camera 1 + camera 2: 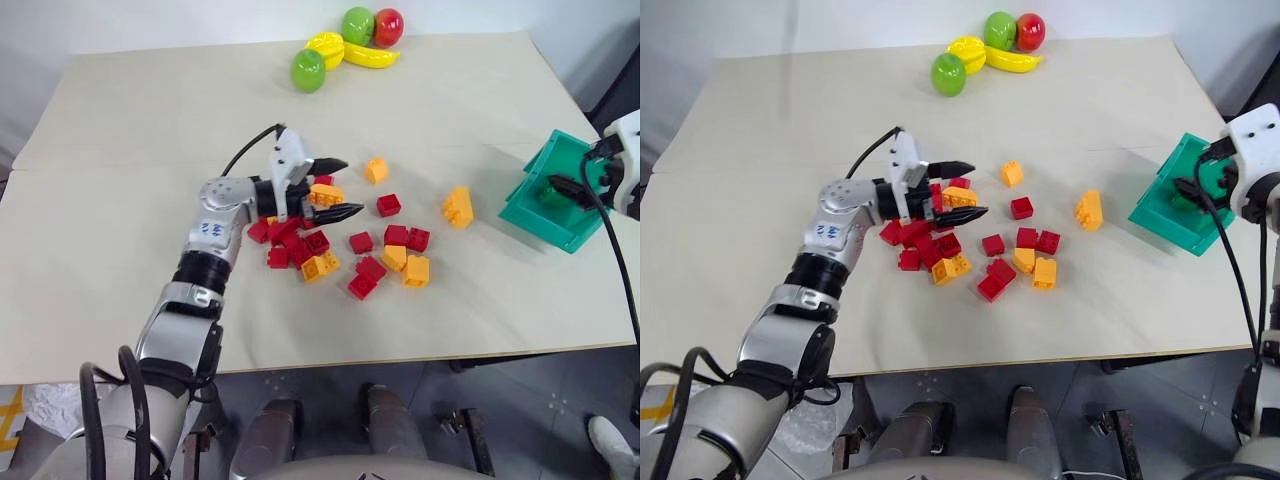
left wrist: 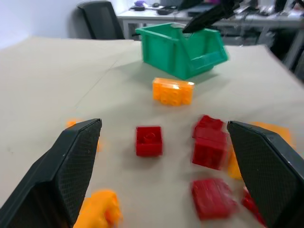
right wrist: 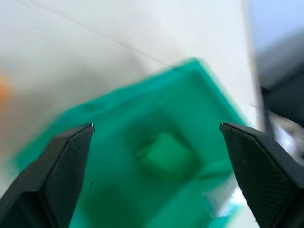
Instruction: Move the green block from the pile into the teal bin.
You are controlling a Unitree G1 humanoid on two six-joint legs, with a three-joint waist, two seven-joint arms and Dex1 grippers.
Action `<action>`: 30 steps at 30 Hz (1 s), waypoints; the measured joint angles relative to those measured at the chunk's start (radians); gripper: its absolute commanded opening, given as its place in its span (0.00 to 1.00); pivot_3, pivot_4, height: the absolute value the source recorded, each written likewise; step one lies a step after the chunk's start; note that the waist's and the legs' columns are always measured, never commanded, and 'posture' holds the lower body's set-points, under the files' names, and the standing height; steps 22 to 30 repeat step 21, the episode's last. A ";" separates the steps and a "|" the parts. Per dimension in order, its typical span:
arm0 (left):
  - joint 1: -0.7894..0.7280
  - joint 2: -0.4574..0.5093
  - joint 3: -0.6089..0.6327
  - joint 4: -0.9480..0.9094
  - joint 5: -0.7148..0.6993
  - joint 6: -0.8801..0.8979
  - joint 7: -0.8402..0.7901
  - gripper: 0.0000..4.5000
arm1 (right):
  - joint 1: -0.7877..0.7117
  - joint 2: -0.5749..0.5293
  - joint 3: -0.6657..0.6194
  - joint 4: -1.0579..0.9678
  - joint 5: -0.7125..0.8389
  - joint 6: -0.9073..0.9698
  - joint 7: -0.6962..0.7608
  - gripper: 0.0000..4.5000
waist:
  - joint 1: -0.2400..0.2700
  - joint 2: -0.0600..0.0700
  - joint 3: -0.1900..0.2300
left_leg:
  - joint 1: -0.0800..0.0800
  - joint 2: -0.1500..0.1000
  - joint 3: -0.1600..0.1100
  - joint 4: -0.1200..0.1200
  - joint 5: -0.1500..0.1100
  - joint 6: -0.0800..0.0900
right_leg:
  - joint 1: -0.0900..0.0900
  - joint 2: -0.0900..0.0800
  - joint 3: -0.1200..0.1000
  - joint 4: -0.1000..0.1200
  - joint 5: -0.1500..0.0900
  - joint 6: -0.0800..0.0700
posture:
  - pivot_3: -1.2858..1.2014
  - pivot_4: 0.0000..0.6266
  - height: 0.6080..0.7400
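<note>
The green block point(image 3: 164, 153) lies inside the teal bin point(image 1: 535, 222), which stands at the table's right edge. My right gripper point(image 1: 582, 170) hovers just above the bin, open, with nothing between its fingers point(image 3: 52, 175). The pile point(image 1: 330, 250) of red and yellow-orange bricks is spread over the middle of the table. My left gripper point(image 1: 336, 189) hangs level over the pile's left part, open and empty, pointing across the bricks toward the bin point(image 2: 180, 52).
Toy fruits point(image 1: 345, 45), green, yellow and red, sit at the far edge of the table. Two orange bricks point(image 1: 458, 207) point(image 1: 376, 170) lie apart from the pile, toward the bin. The near table edge runs beneath my left arm.
</note>
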 measured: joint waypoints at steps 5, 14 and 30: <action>0.128 0.099 0.054 -0.184 -0.076 0.126 -0.037 1.00 | 0.094 -0.001 0.010 -0.170 0.132 -0.005 0.185 0.99 | 0.003 0.000 0.000 | 0.000 0.000 -0.001 0.002 0.000 0.000 | 0.000 0.000 0.000 0.000 0.000 0.000 | 0.52 0.24 1.00; 0.464 0.348 0.229 -0.399 -0.182 0.211 -0.088 1.00 | 0.144 0.035 0.123 -0.036 0.201 -0.429 0.545 0.99 | 0.003 0.000 0.000 | 0.002 0.000 -0.001 0.002 0.000 0.000 | 0.002 -0.001 0.000 -0.002 0.000 0.000 | 0.52 0.24 1.00; 0.629 0.393 0.327 -0.456 -0.201 0.181 -0.063 1.00 | 0.035 0.077 0.152 0.210 0.189 -0.561 0.601 0.99 | 0.005 0.000 0.000 | 0.002 0.000 -0.003 0.002 0.000 0.000 | 0.002 -0.001 -0.001 -0.002 0.000 -0.001 | 0.52 0.24 1.00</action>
